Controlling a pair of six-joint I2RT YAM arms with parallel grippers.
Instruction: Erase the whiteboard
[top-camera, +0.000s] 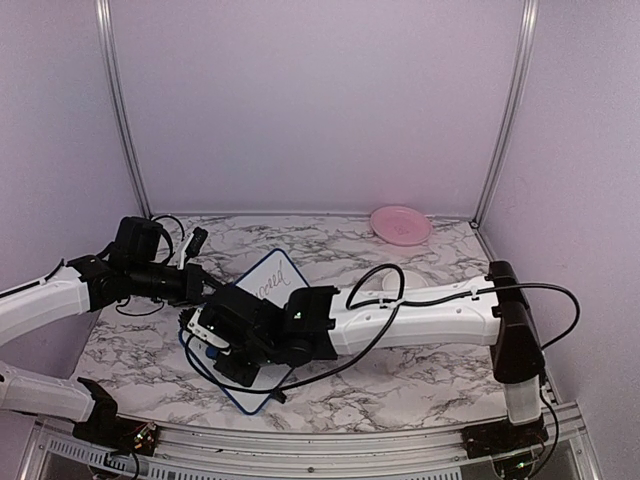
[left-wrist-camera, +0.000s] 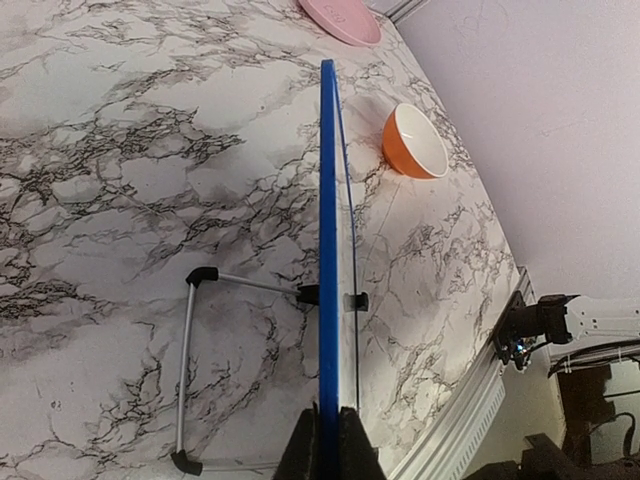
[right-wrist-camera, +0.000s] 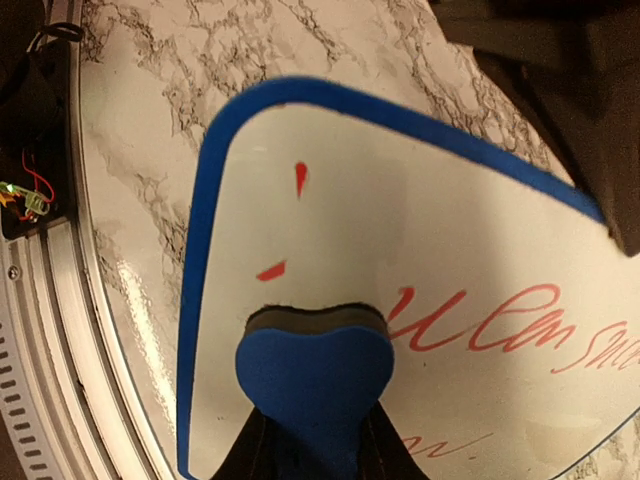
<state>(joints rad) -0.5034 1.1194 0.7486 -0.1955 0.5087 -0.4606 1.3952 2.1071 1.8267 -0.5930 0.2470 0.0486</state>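
The whiteboard (top-camera: 275, 281) stands tilted on the marble table, white with a dark blue frame and red handwriting (right-wrist-camera: 500, 325). My left gripper (left-wrist-camera: 330, 440) is shut on the board's blue edge (left-wrist-camera: 328, 250), seen edge-on in the left wrist view. My right gripper (right-wrist-camera: 315, 445) is shut on a small blue eraser (right-wrist-camera: 315, 375), whose dark felt face presses on the board near its rounded corner (right-wrist-camera: 215, 150). Two small red marks (right-wrist-camera: 300, 178) lie above the eraser. In the top view the right gripper (top-camera: 225, 340) covers the board's lower half.
An orange bowl (left-wrist-camera: 415, 142) lies on the table right of the board. A pink plate (top-camera: 401, 224) sits at the back right. The board's wire stand with black feet (left-wrist-camera: 190, 360) rests on the table. The metal front rail (right-wrist-camera: 60, 300) is close by.
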